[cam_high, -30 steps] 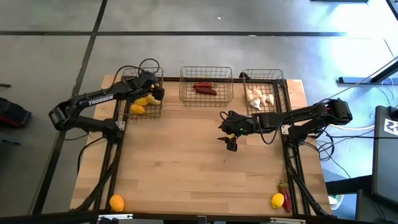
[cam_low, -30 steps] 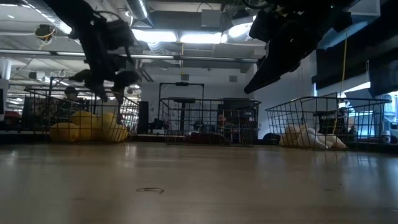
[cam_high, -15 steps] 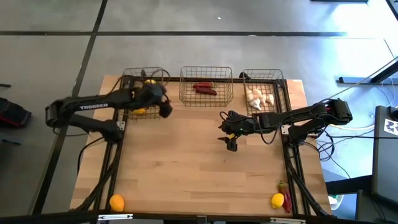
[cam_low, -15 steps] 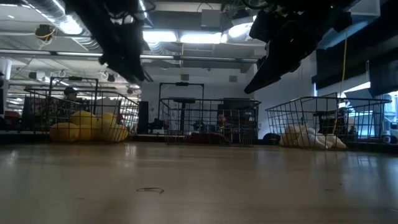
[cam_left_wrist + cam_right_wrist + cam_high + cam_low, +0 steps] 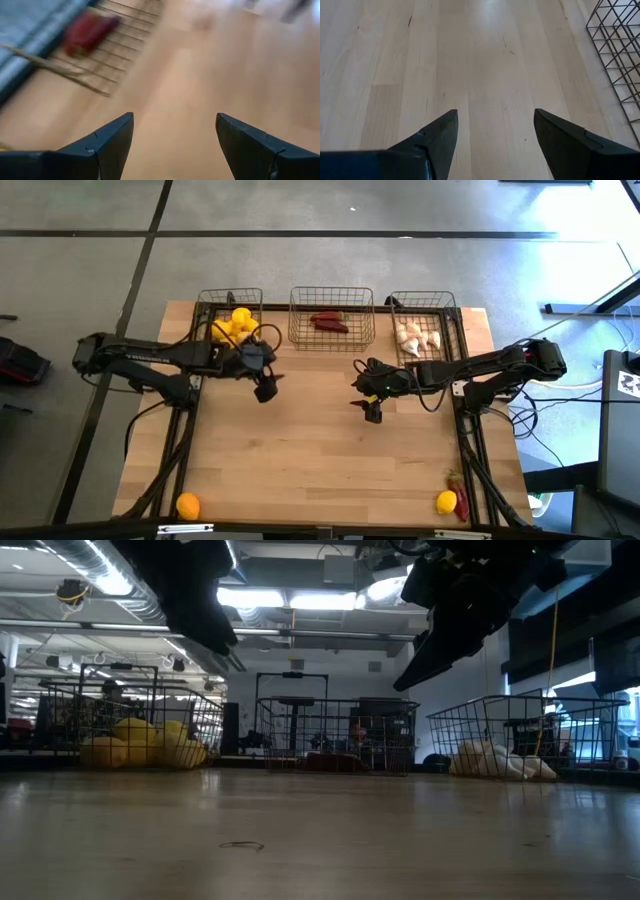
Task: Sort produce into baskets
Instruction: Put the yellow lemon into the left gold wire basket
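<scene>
Three wire baskets stand along the far edge. The left basket (image 5: 203,308) holds yellow lemons (image 5: 232,328), the middle basket (image 5: 294,315) red chili peppers (image 5: 329,322), and the right basket (image 5: 457,315) whitish garlic (image 5: 417,336). My left gripper (image 5: 266,388) hangs open over bare wood just in front of the left basket, with nothing between its fingers (image 5: 112,135). Near the table's middle, in front of the gap between the middle and right baskets, my right gripper (image 5: 365,390) also stands open and empty above the wood (image 5: 495,95).
A loose lemon (image 5: 187,505) lies at the near left corner. Another lemon (image 5: 446,502) lies with a red chili (image 5: 458,485) at the near right corner. The wide middle of the wooden table (image 5: 320,460) is bare wood.
My left gripper has swung out from above the left basket toward the table's right and near side, rolling as it went, and now hangs over bare wood, still open. The lemons in the basket show uncovered. My right arm has kept still.
</scene>
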